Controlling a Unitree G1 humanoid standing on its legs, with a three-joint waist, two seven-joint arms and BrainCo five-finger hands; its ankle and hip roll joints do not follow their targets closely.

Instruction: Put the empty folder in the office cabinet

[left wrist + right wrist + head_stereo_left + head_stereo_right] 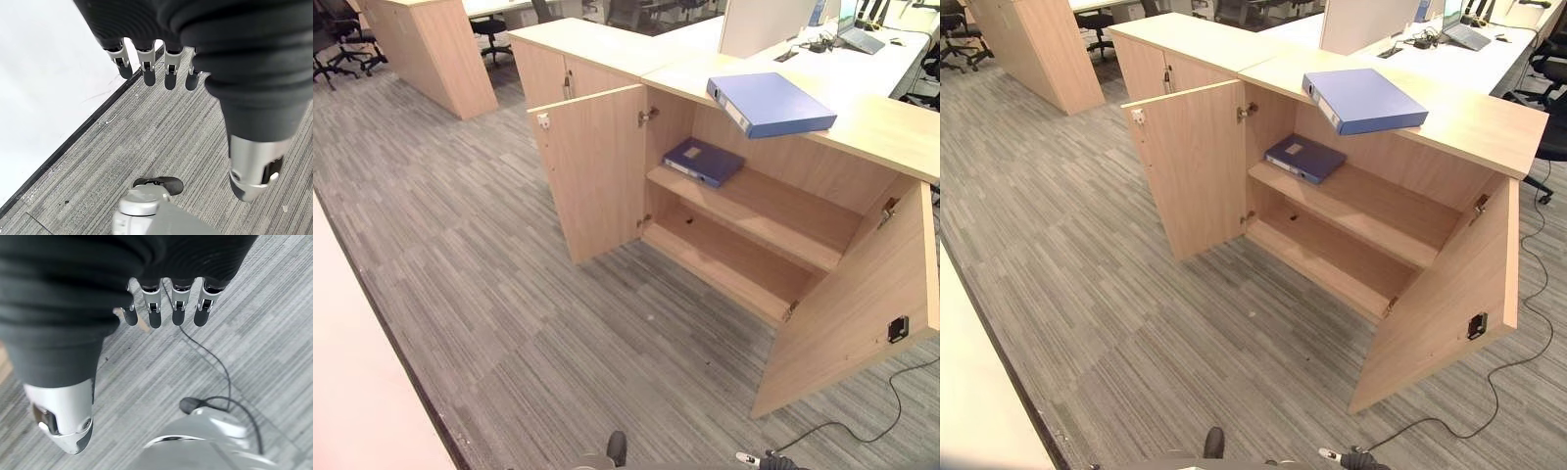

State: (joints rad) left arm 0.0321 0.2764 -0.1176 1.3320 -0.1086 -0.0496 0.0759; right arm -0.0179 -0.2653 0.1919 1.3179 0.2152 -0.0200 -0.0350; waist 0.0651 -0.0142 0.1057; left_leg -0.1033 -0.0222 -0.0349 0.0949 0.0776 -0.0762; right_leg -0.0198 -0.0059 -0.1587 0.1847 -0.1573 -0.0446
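A blue folder [770, 103] lies flat on top of the wooden cabinet [891, 127], its corner jutting past the front edge. A second, darker blue folder [704, 161] lies on the cabinet's upper shelf [773, 211] at the left. Both cabinet doors stand open. My left hand [156, 63] hangs over the grey carpet beside a white wall, fingers relaxed and holding nothing. My right hand [166, 298] also hangs over the carpet with relaxed, empty fingers. Both hands are far from the folders.
The left door [592, 171] and right door [862, 304] swing out into the carpeted floor. The lower shelf [724, 259] is bare. A desk with a laptop [857, 37] stands behind the cabinet. Office chairs [342, 44] stand at the far left. A white wall [362, 392] runs along my left.
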